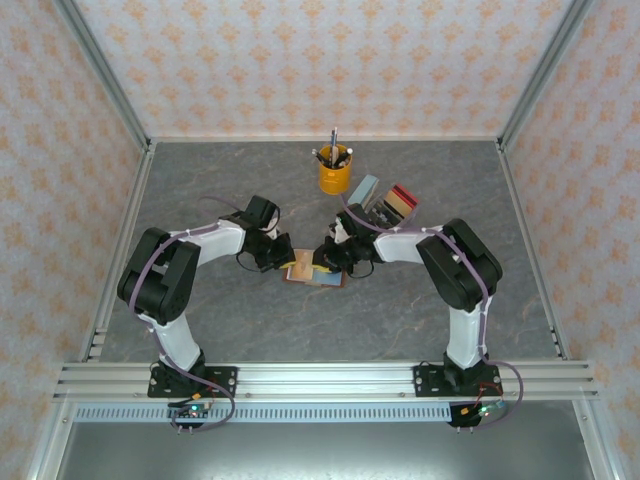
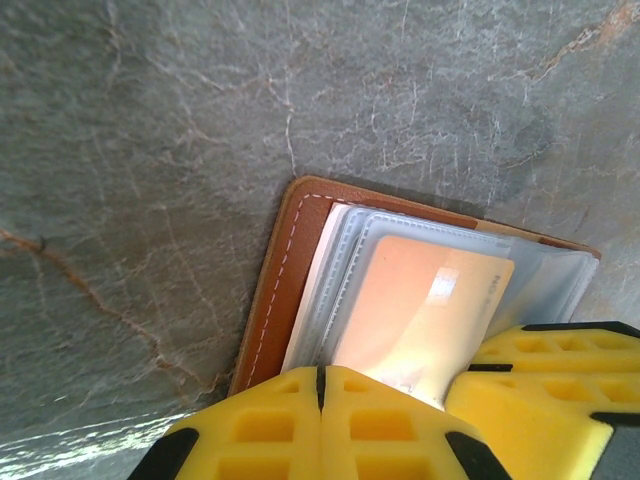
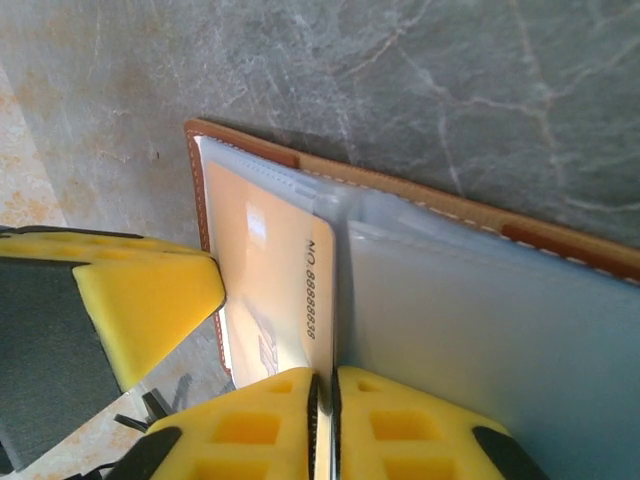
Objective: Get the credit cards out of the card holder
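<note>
Yellow pads of the left gripper [image 2: 322, 410] are pressed together with no gap, right at the near edge of the holder [image 2: 272, 300]. The holder lies open like a book, flat on the grey table [image 2: 150, 150], midway between the two arms. This gripper probably bears on the holder so that it cannot slide while a card is drawn. Whether anything thin is nipped between its pads cannot be told.

The right gripper [image 3: 325, 415] comes in from the opposite side and is just beside the left one. Its pads are nearly closed. The narrow gap between them lines up with the long edge of an orange card [image 3: 265, 270], where a clear sleeve begins. It looks placed to pinch that edge, though an actual hold on card or sleeve cannot be confirmed.

Inside its brown leather cover, the holder carries a stack of clear sleeves [image 3: 480, 320]. The orange card, printed with a row of digits, lies among them on the top layer. It is not yet free of the holder. Other cards cannot be made out, so the task looks barely begun.

Farther back, well apart from the work, stand a yellow cup [image 1: 335, 176] of pens and a row of books [image 1: 390, 205].
</note>
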You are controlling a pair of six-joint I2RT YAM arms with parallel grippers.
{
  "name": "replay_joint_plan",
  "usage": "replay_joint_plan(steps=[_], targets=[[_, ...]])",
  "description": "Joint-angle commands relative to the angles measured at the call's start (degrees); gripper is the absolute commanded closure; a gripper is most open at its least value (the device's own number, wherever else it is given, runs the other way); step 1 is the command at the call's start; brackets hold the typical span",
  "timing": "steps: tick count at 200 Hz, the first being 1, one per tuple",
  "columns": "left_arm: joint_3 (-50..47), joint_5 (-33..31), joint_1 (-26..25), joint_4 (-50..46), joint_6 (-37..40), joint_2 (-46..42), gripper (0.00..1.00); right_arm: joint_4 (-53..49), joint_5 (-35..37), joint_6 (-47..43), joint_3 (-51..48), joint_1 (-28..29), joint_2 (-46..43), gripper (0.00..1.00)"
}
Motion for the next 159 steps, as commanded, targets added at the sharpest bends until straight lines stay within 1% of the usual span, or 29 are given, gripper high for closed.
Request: replay_joint_plan(steps=[1, 46, 73, 86, 107, 122, 139, 159], targets=[[-1.37, -2.44, -0.27, -1.12, -0.68, 2.68, 0.95, 3.87, -1.76, 1.22, 1.03, 0.13, 1.72, 0.88], [-2.13, -2.11, -0.27, -0.45, -0.86, 2.46, 0.95, 6.93, -2.51, 3.28, 0.59, 0.13, 1.83, 0.92], [-2.52, -2.4, -0.27, -0.54, -0.86, 2.07, 0.94, 7.91, -2.27, 4.38, 0.16, 0.13, 0.98, 0.99], [-2.52, -2.86, -0.22, -0.91, -0.6, 1.44, 0.92, 7.55, -1.9, 4.54, -0.18, 0.13, 0.13, 1.0], [-2.53, -2.41, -0.11, -0.33, -0.58, -0.12, 0.81, 5.7, -1.44, 4.16, -0.47, -0.04, -0.86, 1.0], [-2.37, -2.34, -0.09, -0.22, -0.42, -1.07, 0.76, 3.28, -0.81, 3.27, -0.69, -0.26, -1.39, 1.0], [-2.38, -2.55, 0.08, -0.24, -0.33, -1.33, 0.73, 1.27, -0.1, 2.49, -1.12, -0.7, -1.79, 1.0], [-2.84, -2.28, 0.35, 0.43, -0.5, -1.1, 0.72, 0.0, 0.4, 1.99, -1.59, -1.14, -2.1, 1.0]])
